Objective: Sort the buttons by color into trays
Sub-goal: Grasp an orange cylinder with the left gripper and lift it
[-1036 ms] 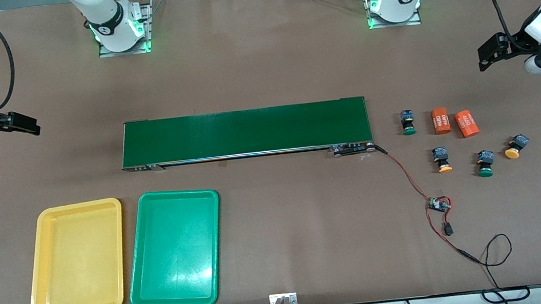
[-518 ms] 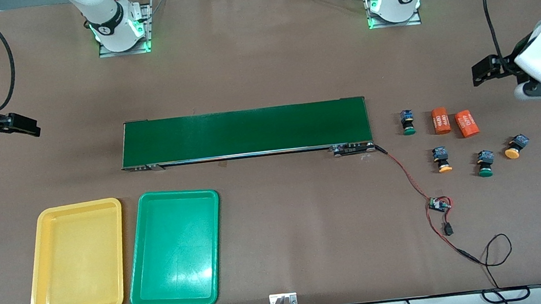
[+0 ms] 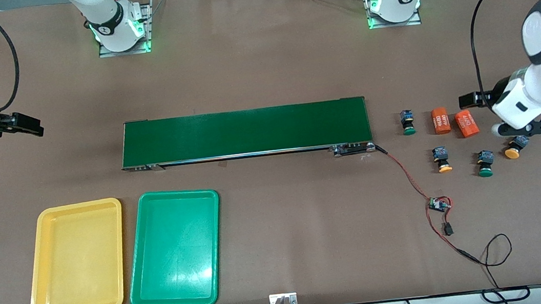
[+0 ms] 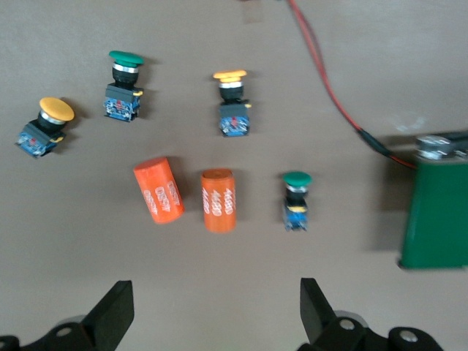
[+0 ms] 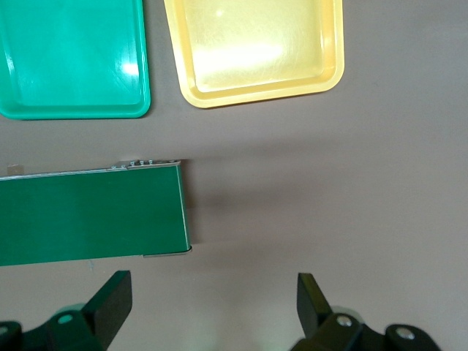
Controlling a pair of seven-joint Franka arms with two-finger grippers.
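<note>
Buttons: four on counter at left-arm end of conveyor belt. Nearest to front camera: green button, orange button, second orange button. Farther: second green button, just beside belt end, with two orange cylinders. None in trays.

Yellow tray, green tray: side by side, nearer to camera than belt, toward right-arm end.

Left pincer: wide, empty, above cylinders.

Right pincer: wide, empty, waits above counter past belt's right-arm end.
</note>
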